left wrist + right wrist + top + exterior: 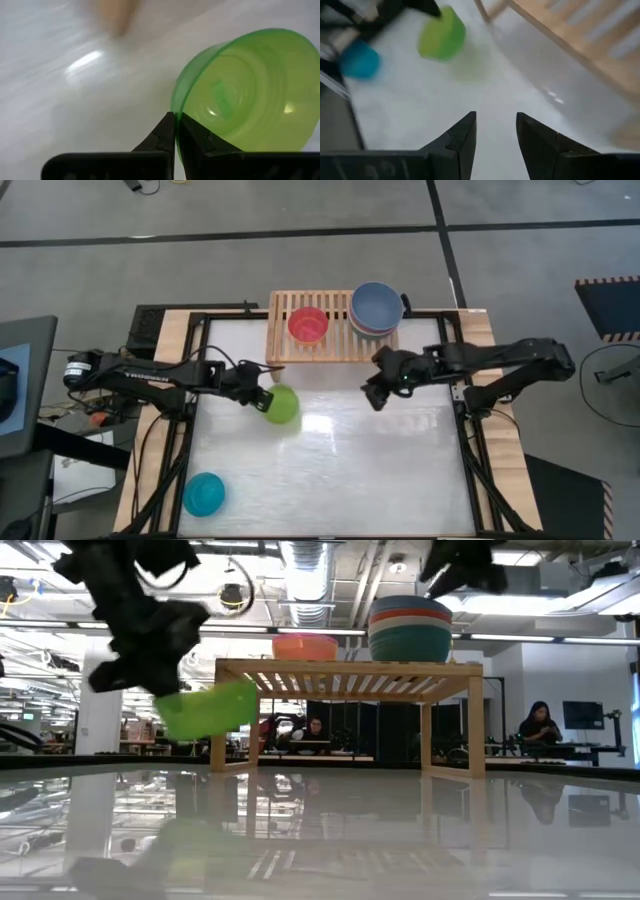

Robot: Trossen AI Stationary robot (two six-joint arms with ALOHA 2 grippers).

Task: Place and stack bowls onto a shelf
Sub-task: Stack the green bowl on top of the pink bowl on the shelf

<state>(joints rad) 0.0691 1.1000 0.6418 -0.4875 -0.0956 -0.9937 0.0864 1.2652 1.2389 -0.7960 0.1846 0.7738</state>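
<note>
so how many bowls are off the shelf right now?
2: the lime bowl, held clear of the table by the left gripper, and the cyan bowl at the table's near left corner. None seem hidden.

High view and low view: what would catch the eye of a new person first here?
The lime bowl, pinched by its rim in the left hand and lifted off the table in front of the shelf. Next, the stack of bowls on the shelf's right end, with a red bowl beside it.
</note>
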